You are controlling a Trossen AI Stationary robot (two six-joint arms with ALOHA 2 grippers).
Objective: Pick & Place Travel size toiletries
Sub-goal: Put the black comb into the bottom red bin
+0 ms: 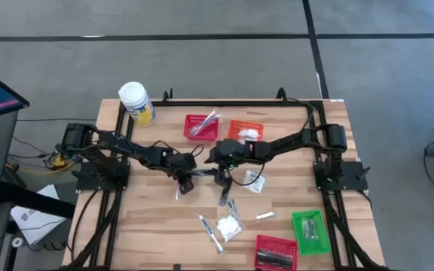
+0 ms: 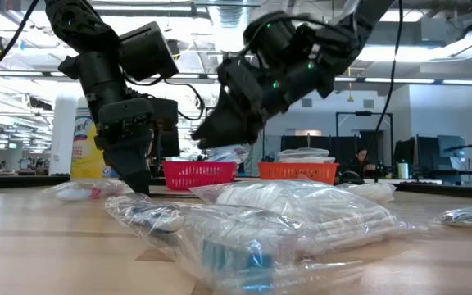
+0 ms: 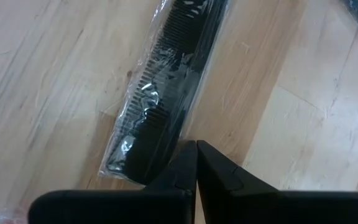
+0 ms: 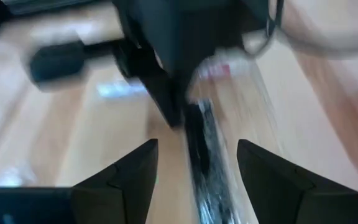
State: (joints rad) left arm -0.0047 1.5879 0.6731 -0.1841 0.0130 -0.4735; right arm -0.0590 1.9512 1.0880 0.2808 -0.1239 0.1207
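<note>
The left gripper (image 3: 196, 163), pressed together, touches the clear-wrapped black plastic comb (image 3: 160, 93) mid-desk. The right gripper (image 4: 197, 163) straddles it, spread. Closing can be done without the two grippers colliding.

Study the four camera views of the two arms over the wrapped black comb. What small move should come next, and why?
Probably the right pincer should ease down and close on the wrapped comb. Its fingers stand open with the comb lying between them, nothing gripped yet. The left pincer is shut, its tip pressed at the comb's other end, seemingly steadying it on the table.
</note>
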